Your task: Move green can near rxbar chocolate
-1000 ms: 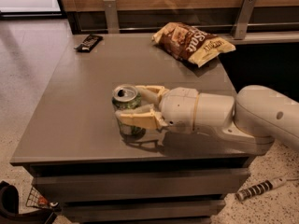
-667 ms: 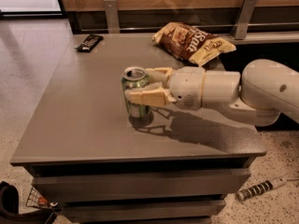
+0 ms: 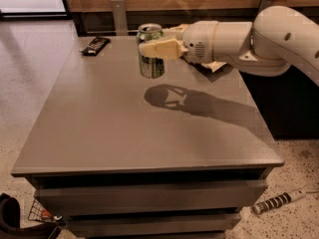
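Observation:
The green can (image 3: 151, 54) with a silver top is held upright in the air above the far middle of the grey table (image 3: 124, 128). My gripper (image 3: 158, 43) reaches in from the right and is shut on the can, one cream finger (image 3: 160, 49) across its front. The rxbar chocolate (image 3: 95, 45), a flat black bar with white lettering, lies at the table's far left corner, to the left of the can and apart from it.
My cream arm (image 3: 259, 39) spans the far right of the table and hides most of a crinkly bag (image 3: 212, 67) behind it. The arm's shadow (image 3: 189, 101) falls on the table's middle. A striped object (image 3: 276, 201) lies on the floor at the right.
My gripper has lifted the green can and carried it away from the table's near middle toward the far edge, closer to the black bar. The arm now covers the chip bag.

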